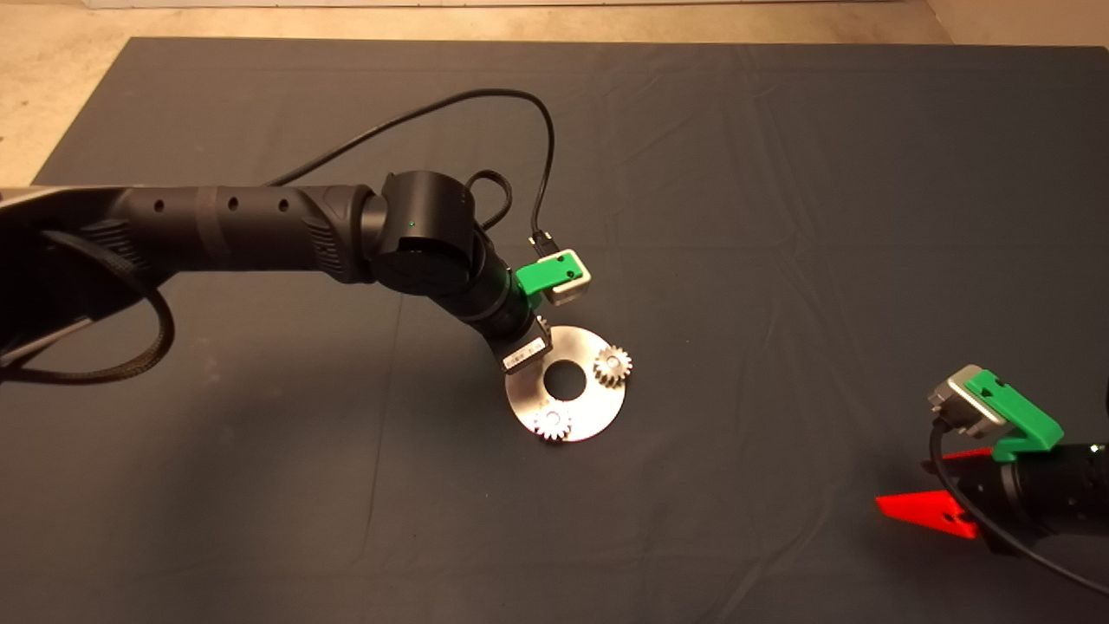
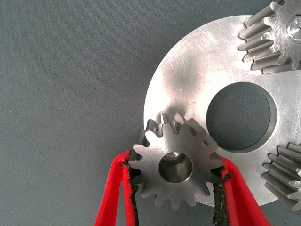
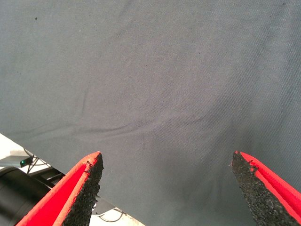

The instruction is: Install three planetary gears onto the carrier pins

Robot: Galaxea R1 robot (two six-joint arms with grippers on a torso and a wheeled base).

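My left gripper (image 2: pixel 175 161) is shut on a small silvery planetary gear (image 2: pixel 176 168), held flat at the rim of the round silver plate (image 2: pixel 188 70). Something silvery, like a carrier pin's top, shows through the gear's bore. In the head view the left wrist hides this gear and the fingers over the plate's (image 1: pixel 598 412) far-left rim. Two more gears (image 1: pixel 612 365) (image 1: pixel 552 423) sit on the plate, each over a pin near the rim. My right gripper (image 1: pixel 901 482) waits open at the lower right edge, over bare mat (image 3: pixel 150 84).
The left arm (image 1: pixel 260 230) reaches in from the left, with a black cable (image 1: pixel 520 100) looping above it. The dark mat (image 1: pixel 780 217) surrounds the plate, and pale floor (image 1: pixel 52 69) shows past its far edge.
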